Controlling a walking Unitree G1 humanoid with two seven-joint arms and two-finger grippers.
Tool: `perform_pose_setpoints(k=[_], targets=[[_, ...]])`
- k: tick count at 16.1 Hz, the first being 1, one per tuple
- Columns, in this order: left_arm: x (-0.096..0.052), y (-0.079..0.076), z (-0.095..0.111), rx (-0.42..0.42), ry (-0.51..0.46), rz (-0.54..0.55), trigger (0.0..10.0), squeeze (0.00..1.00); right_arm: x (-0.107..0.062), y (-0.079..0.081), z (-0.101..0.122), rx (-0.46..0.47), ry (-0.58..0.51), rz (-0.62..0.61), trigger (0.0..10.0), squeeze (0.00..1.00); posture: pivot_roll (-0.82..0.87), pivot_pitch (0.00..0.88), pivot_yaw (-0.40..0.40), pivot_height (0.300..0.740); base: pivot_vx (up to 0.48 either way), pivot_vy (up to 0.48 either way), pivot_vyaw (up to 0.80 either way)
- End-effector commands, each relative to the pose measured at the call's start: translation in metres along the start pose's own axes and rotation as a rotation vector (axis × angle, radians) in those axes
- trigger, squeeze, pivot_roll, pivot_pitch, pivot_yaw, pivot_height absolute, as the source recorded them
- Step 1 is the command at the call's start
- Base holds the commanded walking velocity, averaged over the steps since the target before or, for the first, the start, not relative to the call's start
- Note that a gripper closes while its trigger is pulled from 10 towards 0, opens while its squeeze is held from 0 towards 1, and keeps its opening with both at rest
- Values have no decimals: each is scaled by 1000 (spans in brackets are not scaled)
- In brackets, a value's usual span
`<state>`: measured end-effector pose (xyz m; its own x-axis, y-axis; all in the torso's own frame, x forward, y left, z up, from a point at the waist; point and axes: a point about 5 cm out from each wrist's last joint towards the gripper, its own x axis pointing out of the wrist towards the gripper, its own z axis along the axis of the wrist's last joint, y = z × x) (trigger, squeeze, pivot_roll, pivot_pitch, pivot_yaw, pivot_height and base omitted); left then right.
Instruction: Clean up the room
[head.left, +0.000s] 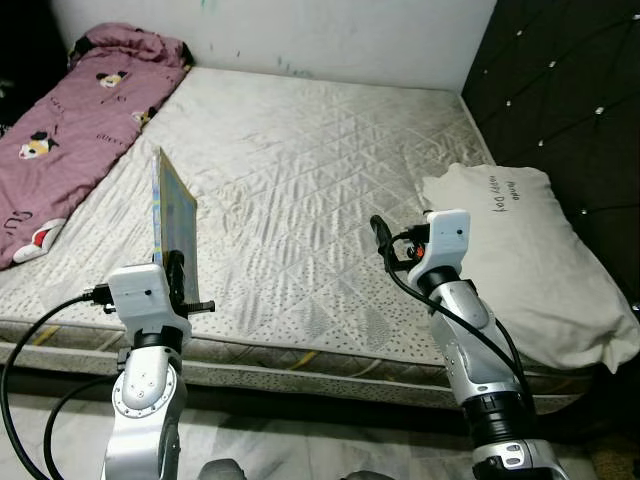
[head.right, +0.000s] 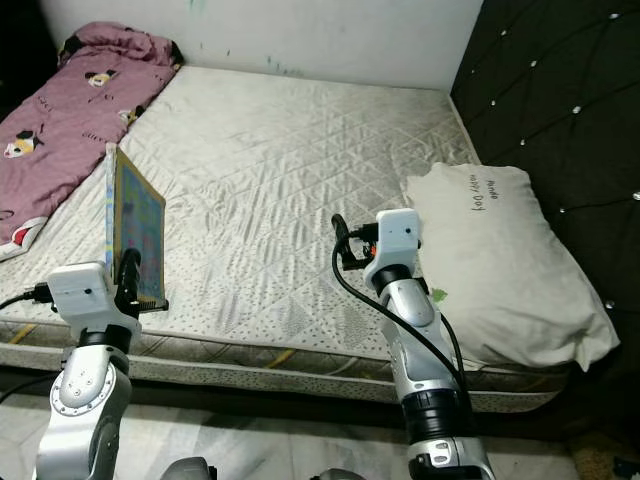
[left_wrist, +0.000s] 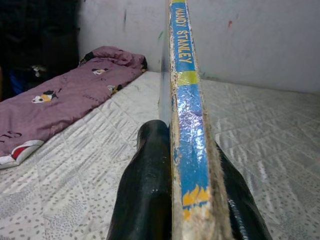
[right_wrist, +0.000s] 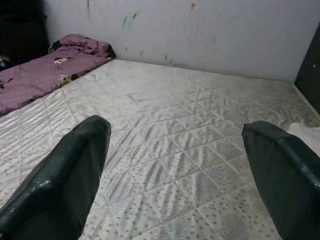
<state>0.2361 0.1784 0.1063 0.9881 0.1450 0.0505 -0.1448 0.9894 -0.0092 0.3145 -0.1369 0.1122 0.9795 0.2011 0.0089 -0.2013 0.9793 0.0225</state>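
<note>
Left gripper (left_wrist: 187, 200) clamped on a thin book (head.left: 172, 222), held upright above the mattress (head.left: 300, 200) edge.
Right gripper (right_wrist: 175, 170) hovers wide open, empty, beside the white pillow (head.left: 520, 250). The book seems collected but not stowed; the pink blanket (head.left: 70, 130) lies rumpled.

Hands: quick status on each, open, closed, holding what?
Left hand: closed on the book, held upright on edge.
Right hand: open, holding nothing, above the mattress.
</note>
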Motion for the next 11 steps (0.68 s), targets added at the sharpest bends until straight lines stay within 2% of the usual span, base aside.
perform_pose_setpoints(k=[1, 5, 7, 11], targets=[[2, -2, 11, -9, -65, -18, 10000, 0, 3, 0, 5, -8, -15, 7, 10000, 0, -51, 0, -62, 740, 0, 0, 0], [1, -1, 11, -18, -63, -16, 10000, 0, 3, 0, 5, -11, -12, 13, 10000, 0, -48, 0, -64, 740, 264, 0, 0], [1, 2, 9, -17, -46, 20, 10000, 0, 3, 0, 4, -9, -10, 13, 10000, 0, -47, 0, -64, 740, 0, 0, 0], [2, 2, 9, -12, -45, 21, 10000, 0, 3, 1, 4, -9, -8, 16, 10000, 0, -47, 0, -63, 740, 0, 0, 0]])
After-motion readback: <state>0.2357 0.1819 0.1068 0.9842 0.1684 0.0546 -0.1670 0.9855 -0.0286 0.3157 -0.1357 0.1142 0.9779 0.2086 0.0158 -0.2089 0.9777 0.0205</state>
